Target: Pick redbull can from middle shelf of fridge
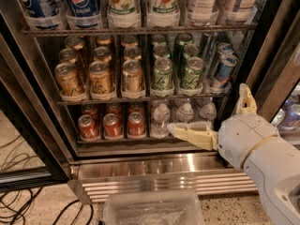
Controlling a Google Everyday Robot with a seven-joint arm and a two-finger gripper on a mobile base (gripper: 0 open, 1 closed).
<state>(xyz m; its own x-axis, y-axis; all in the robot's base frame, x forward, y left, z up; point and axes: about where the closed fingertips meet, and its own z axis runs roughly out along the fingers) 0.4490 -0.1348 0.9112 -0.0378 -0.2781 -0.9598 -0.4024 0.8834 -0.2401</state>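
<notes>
The fridge (154, 168) stands open before me, its steel louvred base panel at the bottom. The middle shelf (140, 97) holds gold cans on the left, green cans in the centre, and the slim blue-and-silver redbull can (224, 71) at the far right, with another like it behind. My gripper (211, 114) is open and empty, low at the right. One cream finger (192, 134) points left in front of the water bottles; the other (245, 100) points up just below and right of the redbull can.
The top rack holds large Pepsi and other bottles (82, 3). The bottom rack holds red cans (112, 125) and water bottles (161, 118). A clear plastic container (152, 210) sits at the bottom. Black cables (23, 205) lie on the floor at the left. A dark door frame (267, 55) rises at the right.
</notes>
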